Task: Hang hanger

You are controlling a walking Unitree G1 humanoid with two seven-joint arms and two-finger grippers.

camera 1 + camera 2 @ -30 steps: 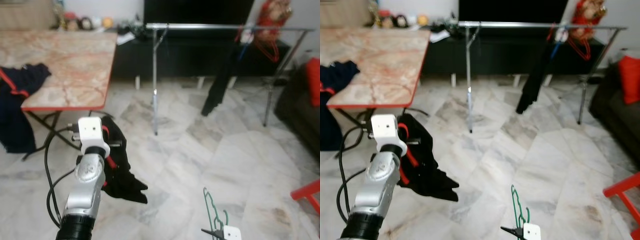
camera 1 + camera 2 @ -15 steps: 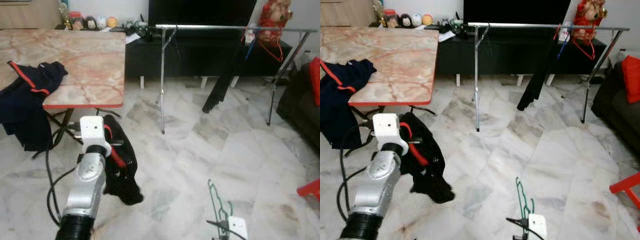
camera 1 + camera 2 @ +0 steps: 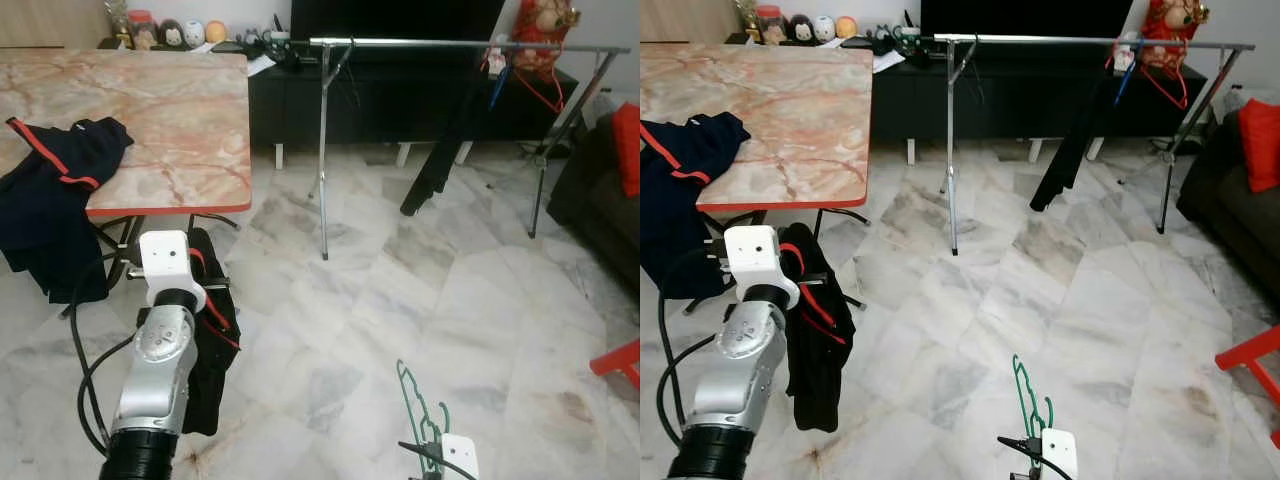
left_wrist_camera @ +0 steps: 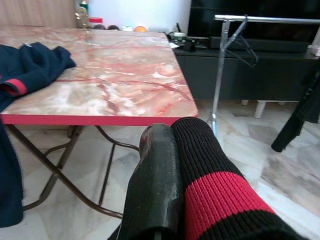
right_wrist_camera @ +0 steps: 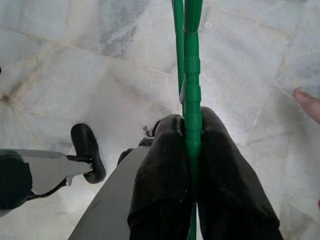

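Note:
My right gripper (image 5: 192, 131) is shut on a green plastic hanger (image 5: 192, 75), low over the floor. The same hanger (image 3: 415, 408) pokes up at the bottom of the left eye view. My left gripper (image 4: 176, 150) is shut on a black garment with red stripes (image 3: 208, 345), which hangs straight down beside the silver left arm (image 3: 160, 350). Its ribbed cuff (image 4: 212, 192) lies over one finger. A silver clothes rail (image 3: 460, 43) stands across the room in front of a dark TV cabinet.
A marble-topped folding table (image 3: 170, 110) with a red edge stands at the left, with a dark jacket (image 3: 50, 175) draped over it. Black trousers (image 3: 440, 150) and a red hanger (image 3: 535, 85) hang on the rail. A dark sofa (image 3: 600, 180) and a red stool (image 3: 620, 358) are at the right.
The camera has shifted, so table and rail sit differently in view. The black garment swung out to the right before and now hangs straight down. Both grips are unchanged.

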